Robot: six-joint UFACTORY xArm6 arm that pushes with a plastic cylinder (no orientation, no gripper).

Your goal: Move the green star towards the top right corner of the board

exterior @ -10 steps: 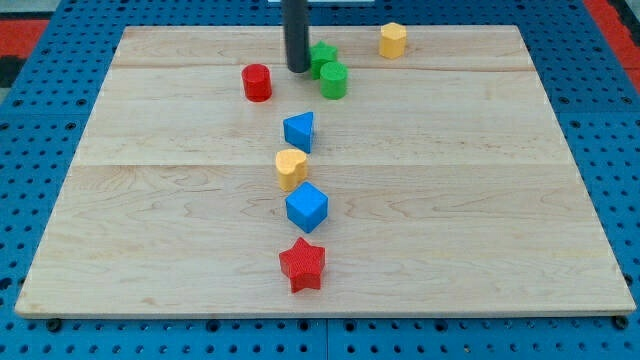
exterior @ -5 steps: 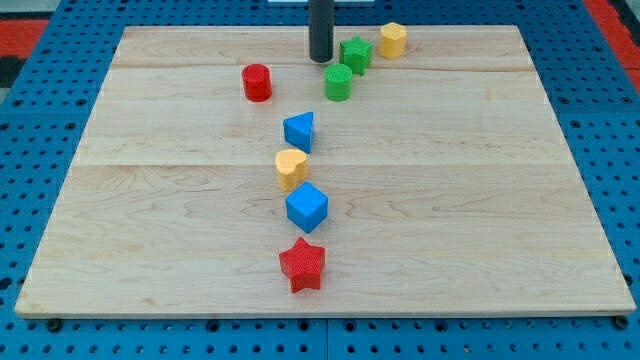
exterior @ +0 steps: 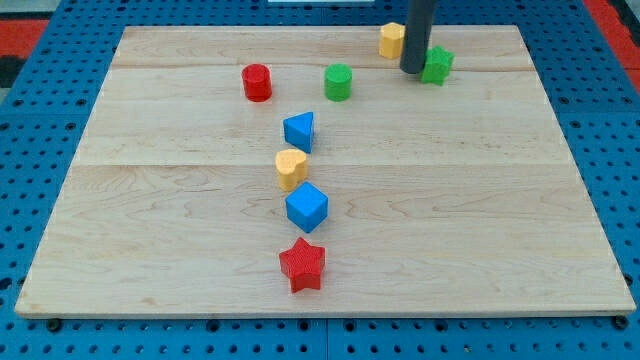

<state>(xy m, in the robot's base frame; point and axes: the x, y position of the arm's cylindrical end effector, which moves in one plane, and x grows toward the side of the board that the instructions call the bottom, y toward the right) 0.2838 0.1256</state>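
Camera view, rod: it comes straight down from the view's top, upright and dark, and my tip (exterior: 412, 70) sits on the board (exterior: 480, 200) near the top edge, right of centre.
Tip state: a bare rod end with nothing to spread or pinch, pressed against the left side of the green star (exterior: 437, 65).
Green star: touching the tip on its right, close to the board's top edge (its left part is hidden behind the rod).
Yellow block (exterior: 391, 40): just left of the rod and slightly above the tip; whether it touches the rod I cannot tell.
Room to the right: bare wood runs from the star to the top right corner.
Left behind: green cylinder (exterior: 338, 81) and red cylinder (exterior: 257, 82) sit well apart to the left.
Centre column: blue block (exterior: 299, 131), yellow heart-like block (exterior: 291, 168), blue cube (exterior: 307, 207), red star (exterior: 302, 265), running down towards the bottom edge.
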